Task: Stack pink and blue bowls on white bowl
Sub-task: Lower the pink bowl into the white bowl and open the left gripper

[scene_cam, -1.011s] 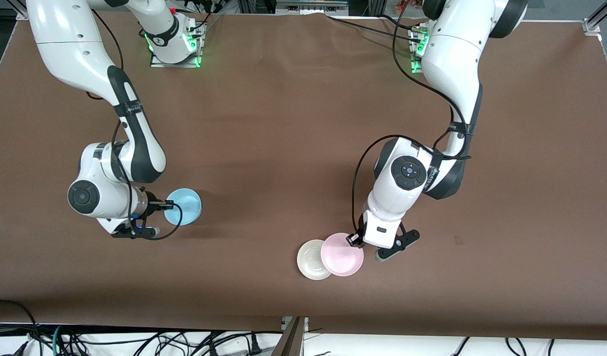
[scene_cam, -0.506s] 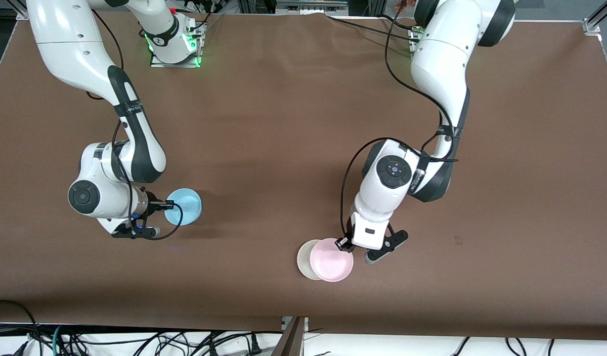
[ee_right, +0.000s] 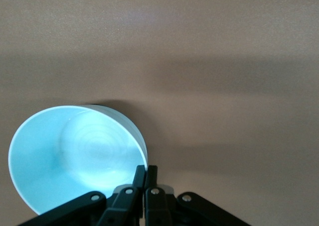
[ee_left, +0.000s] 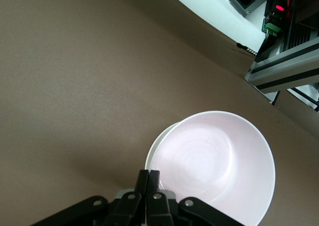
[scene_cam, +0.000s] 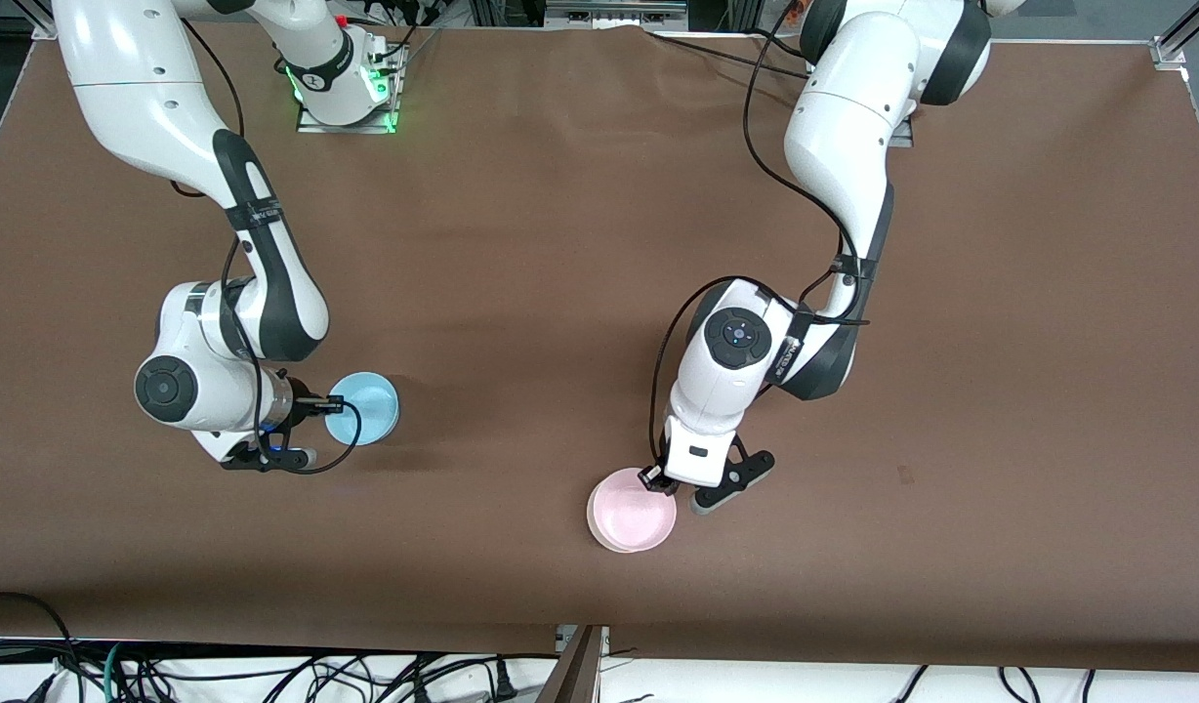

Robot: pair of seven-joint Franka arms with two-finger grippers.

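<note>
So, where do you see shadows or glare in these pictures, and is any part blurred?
Front view: soft arm shadows lie on the brown table; green light glows at the right arm's base. Left wrist view: the pink bowl looks washed out, with the white bowl showing as a thin edge beneath. Right wrist view: the blue bowl glares bright inside and casts a dark shadow; broad dim bands cross the table. No blur stands out.

Pink bowl, blue bowl: smooth plastic; table: matt.
</note>
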